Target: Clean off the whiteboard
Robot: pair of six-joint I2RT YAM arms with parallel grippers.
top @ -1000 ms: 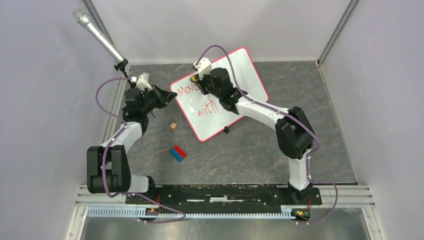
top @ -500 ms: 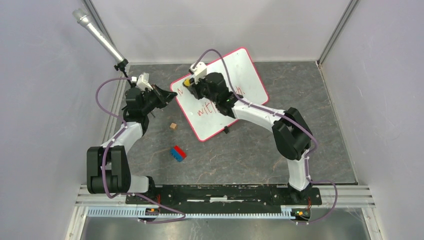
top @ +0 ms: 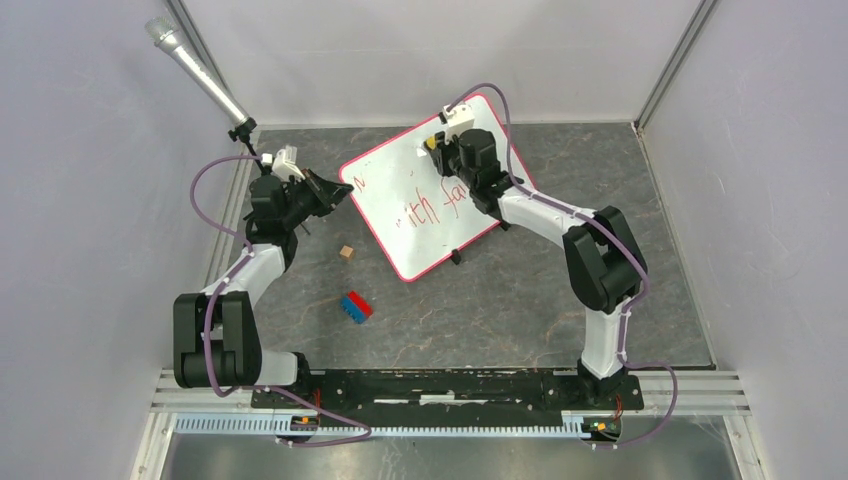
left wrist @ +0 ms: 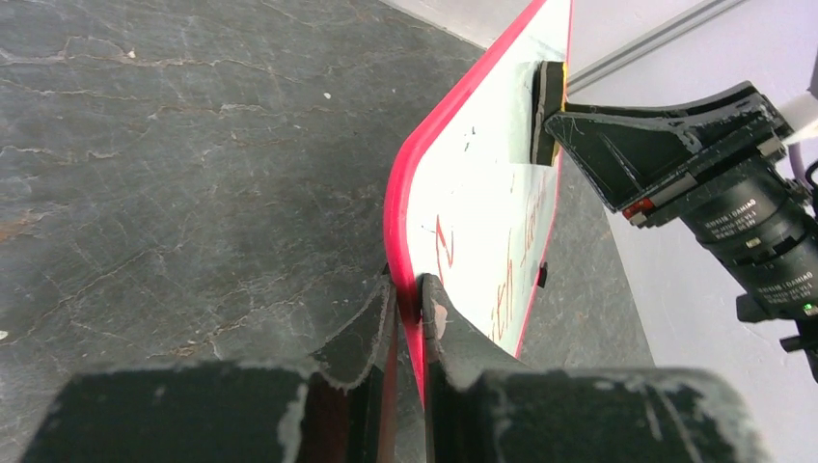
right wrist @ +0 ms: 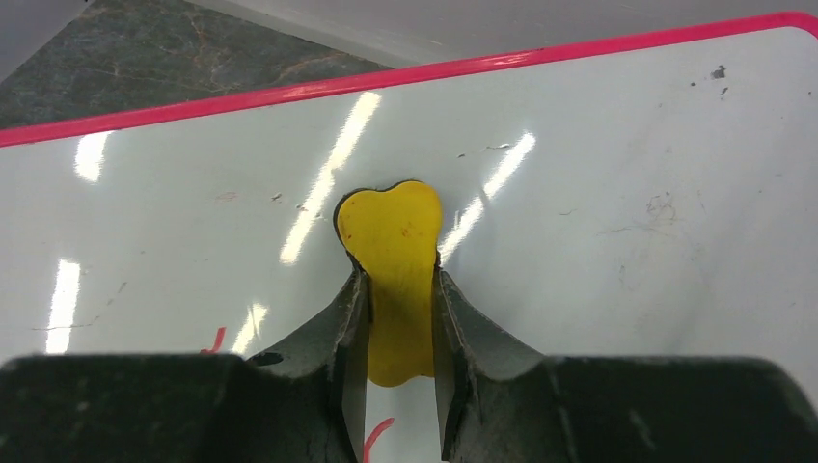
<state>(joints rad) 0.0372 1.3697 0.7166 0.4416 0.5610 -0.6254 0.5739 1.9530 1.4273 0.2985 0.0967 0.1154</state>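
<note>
the large white rectangular whiteboard with a thin red-pink rim (top: 395, 185) lies turned corner-wise on the far middle of the grey stone-patterned table (top: 500, 300). two small black clip feet show at its near edge.

the left claw (top: 345, 190) is at the board's left corner. in the left wrist view the left claw (left wrist: 410, 294) is nearly closed, with one finger on each side of the red rim, pinching the whiteboard (left wrist: 482, 183) by its edge.

the right claw (top: 440, 145) is over the far part of the board, near its top corner. in the right wrist view the right claw (right wrist: 397, 280) is closed on a flat yellow bone-shaped eraser (right wrist: 391, 222). the fingers grip its narrow waist, and its rounded end lies against the whiteboard (right wrist: 598, 145). from the left wrist the eraser (left wrist: 550, 111) shows a dark underside pressed flat on the white face.

red handwriting runs across the middle of the board, and a small red mark sits near the left corner. the white around the eraser carries only faint specks.

on the table near the board's lower left edge lies a small tan wooden cube (top: 346, 252). a pair of joined red and blue plastic blocks (top: 356, 306) lies nearer the arm bases. a silver microphone (top: 200, 80) leans in at the far left corner.
</note>
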